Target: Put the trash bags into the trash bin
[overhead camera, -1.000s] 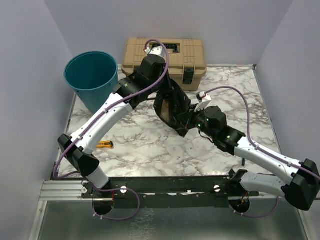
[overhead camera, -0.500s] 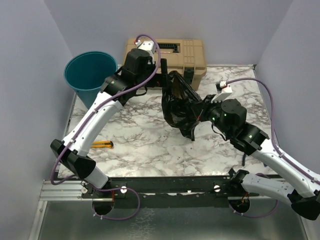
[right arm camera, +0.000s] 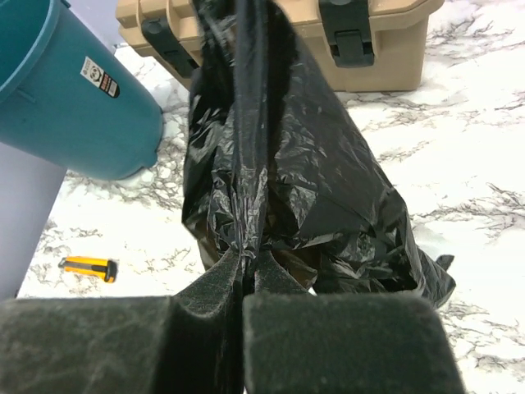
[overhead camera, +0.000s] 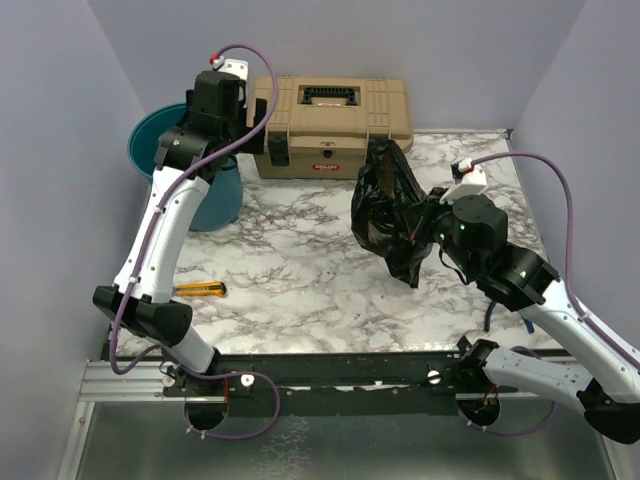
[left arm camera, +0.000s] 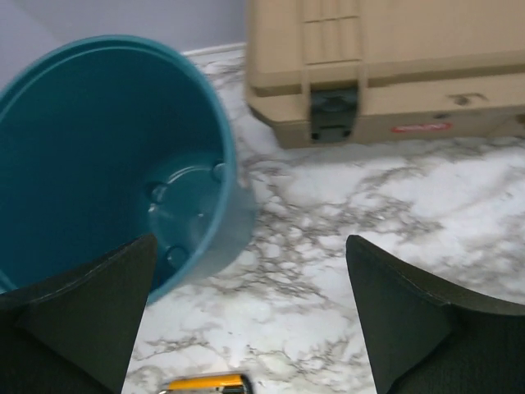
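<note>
Left side first: the left gripper (left arm camera: 250,246) is spread as wide as it goes, holding nothing and touching nothing, and it hangs up by the back-left corner of the table (overhead camera: 290,270), looking down into the trash bin (left arm camera: 82,123). The bin stands upright right at that corner, just left of the tan toolbox (overhead camera: 335,115), and from the left wrist cam you can see straight down to its bare teal bottom. The toolbox sits along the back edge with its lid down and the black latches on the front. There's also a little yellow utility knife (overhead camera: 200,290) lying near the left edge, toward the front. Moving right, the trash bag (overhead camera: 385,215) is a crumpled black bundle over the right half of the table, in front of the toolbox's right end and well apart from the bin. The right gripper (right arm camera: 246,263) is clamped fully shut on a bunched-up fold of it, and the rest of the film spreads away from the fingers. Can't tell if the bag's low end touches the marble.
</note>
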{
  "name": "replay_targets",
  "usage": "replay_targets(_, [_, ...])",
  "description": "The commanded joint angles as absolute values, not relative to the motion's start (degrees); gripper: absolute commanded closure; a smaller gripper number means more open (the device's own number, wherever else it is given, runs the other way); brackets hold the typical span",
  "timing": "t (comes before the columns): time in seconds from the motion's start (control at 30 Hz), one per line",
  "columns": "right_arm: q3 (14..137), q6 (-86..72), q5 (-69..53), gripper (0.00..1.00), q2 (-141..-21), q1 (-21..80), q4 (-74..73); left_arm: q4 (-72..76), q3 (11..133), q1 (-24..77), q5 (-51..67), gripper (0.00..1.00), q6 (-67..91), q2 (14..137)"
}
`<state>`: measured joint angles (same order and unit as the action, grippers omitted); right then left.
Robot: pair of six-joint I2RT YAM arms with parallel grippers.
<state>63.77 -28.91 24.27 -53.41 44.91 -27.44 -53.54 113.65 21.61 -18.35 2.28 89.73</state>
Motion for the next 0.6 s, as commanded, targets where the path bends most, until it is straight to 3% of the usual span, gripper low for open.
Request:
replay_targets(0.0, [64.66, -29.86, 26.25, 0.99, -50.27, 44.71, -30.62, -57.84, 114.46, 13.84, -22.01, 0.01, -1.85, 93.85])
replay_targets(0.17, [65.54, -28.4, 26.23, 0.99, -49.56, 44.69, -32.64, -56.97, 113.34, 8.31, -15.14, 0.01, -1.32, 98.81])
replay_targets(0.27, [66.0, -28.02, 25.34, 0.99, -50.01, 44.73, -33.71, -57.36, 112.98, 7.58, -12.53, 0.09, -1.69, 101.15])
replay_targets(0.43, [64.13, -28.81, 23.4, 0.99, -49.75, 44.69, -32.43, -54.41, 110.59, 7.23, -3.96, 0.14, -1.54, 100.14])
replay_targets(0.57, [63.44, -29.41, 21.69, 0.99, -50.11, 44.66, -31.83, -53.94, 110.15, 6.81, -5.14, 0.12, -0.91, 100.08])
